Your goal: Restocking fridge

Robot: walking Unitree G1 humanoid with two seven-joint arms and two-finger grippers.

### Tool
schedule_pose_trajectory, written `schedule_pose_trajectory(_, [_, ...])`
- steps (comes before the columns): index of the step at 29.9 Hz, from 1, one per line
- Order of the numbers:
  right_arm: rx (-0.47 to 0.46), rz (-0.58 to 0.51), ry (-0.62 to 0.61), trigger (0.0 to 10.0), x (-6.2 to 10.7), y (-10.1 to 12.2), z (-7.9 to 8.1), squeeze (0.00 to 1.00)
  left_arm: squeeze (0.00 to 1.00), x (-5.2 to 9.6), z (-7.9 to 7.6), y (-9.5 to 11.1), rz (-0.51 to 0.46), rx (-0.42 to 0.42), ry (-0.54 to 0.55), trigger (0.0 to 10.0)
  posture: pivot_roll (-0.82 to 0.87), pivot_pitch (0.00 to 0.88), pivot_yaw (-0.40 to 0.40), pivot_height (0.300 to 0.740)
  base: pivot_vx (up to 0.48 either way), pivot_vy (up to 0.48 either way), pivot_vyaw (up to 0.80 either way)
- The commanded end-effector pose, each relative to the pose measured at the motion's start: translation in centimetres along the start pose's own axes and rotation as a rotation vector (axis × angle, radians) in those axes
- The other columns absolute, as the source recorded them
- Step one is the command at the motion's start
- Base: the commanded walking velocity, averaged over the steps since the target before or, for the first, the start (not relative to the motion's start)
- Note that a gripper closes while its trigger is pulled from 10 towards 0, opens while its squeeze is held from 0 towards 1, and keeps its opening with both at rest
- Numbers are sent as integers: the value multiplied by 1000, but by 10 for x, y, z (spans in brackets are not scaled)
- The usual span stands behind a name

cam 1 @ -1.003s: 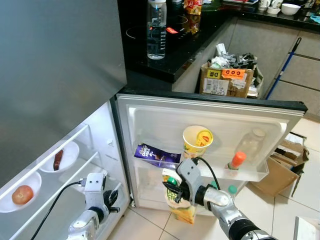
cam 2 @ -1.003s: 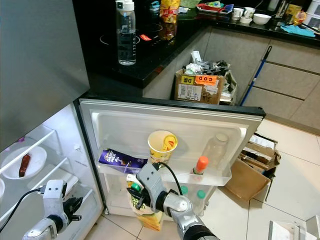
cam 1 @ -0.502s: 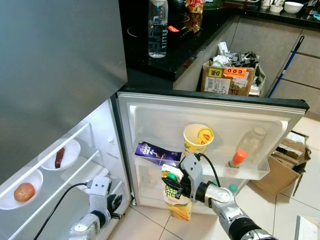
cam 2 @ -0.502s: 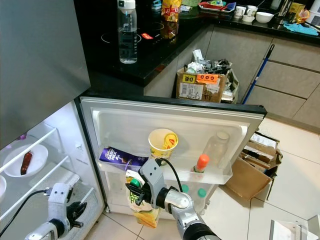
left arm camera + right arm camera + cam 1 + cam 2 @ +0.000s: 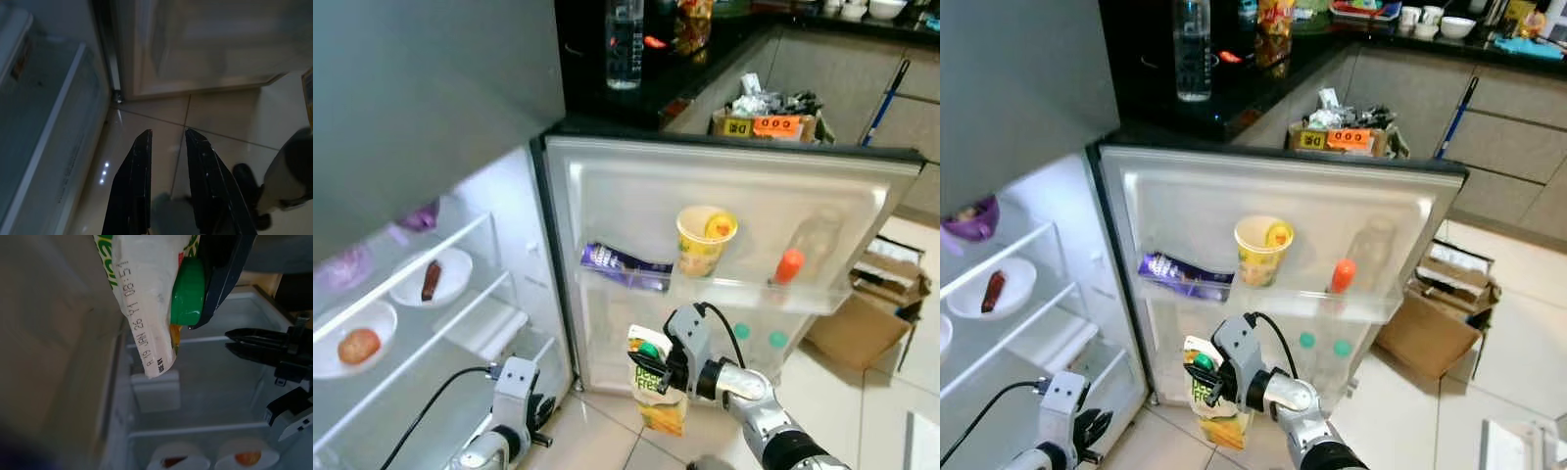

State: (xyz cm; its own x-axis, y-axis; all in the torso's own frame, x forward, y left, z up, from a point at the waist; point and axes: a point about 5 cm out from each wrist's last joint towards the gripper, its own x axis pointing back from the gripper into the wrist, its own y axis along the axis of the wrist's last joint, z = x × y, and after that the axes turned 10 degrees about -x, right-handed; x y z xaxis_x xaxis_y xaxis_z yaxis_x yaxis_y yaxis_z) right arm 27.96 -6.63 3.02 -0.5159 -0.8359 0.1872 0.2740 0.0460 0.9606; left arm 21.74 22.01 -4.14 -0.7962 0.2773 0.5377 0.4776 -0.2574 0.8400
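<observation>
The fridge stands open on the left, its door (image 5: 636, 186) swung out to face the camera. The right gripper (image 5: 651, 367) is clamped on a juice carton (image 5: 654, 397) with a green cap (image 5: 187, 291), holding it low in front of the door, just below the upper door shelf (image 5: 803, 299) and above the floor (image 5: 1400, 392). That shelf carries a purple chocolate bar (image 5: 625, 267) on the left, a yellow cup (image 5: 703, 240) in the middle, and an orange-capped bottle (image 5: 788, 266) beside a clear bottle (image 5: 815, 235) on the right. Two green bottle caps (image 5: 741, 332) show behind the frosted lower shelf.

Inside the fridge, wire-edged shelves hold a purple bowl (image 5: 971, 217) at the top, a white bowl (image 5: 435, 277) with a dark sausage (image 5: 431, 280) below it, and nearer, another white bowl (image 5: 352, 338) with an apple (image 5: 359, 345).

The left gripper (image 5: 166, 142) hangs low near the foot of the fridge, fingers slightly apart and holding nothing, over pale tiled floor.

Beyond the door a black counter (image 5: 656, 88) bears a water bottle (image 5: 623, 44) and a snack bag (image 5: 690, 24). To the right, a cardboard box (image 5: 759, 122) full of rubbish stands against grey cabinets (image 5: 1518, 117), with a blue-handled mop (image 5: 1454, 117) leaning there and another open box (image 5: 1435, 328) on the floor.
</observation>
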Motion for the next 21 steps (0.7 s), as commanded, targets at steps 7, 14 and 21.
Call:
schedule_pose_trajectory(7, [7,-40,34,10000,-2,10,1,0,0,-9,-8,15,-65,-51,-51,10000,-46,0,-28,595,0,0,0])
schedule_pose_trajectory(14, [16,-69,78,10000,-3,21,2,0,0,-17,-16,30,-135,-106,-91,10000,-51,0,-25,595,0,0,0])
schedule_pose_trajectory(21, [24,-40,170,10000,-1,22,9,0,0,-19,-19,37,-168,-131,-108,10000,-51,0,-30,575,0,0,0])
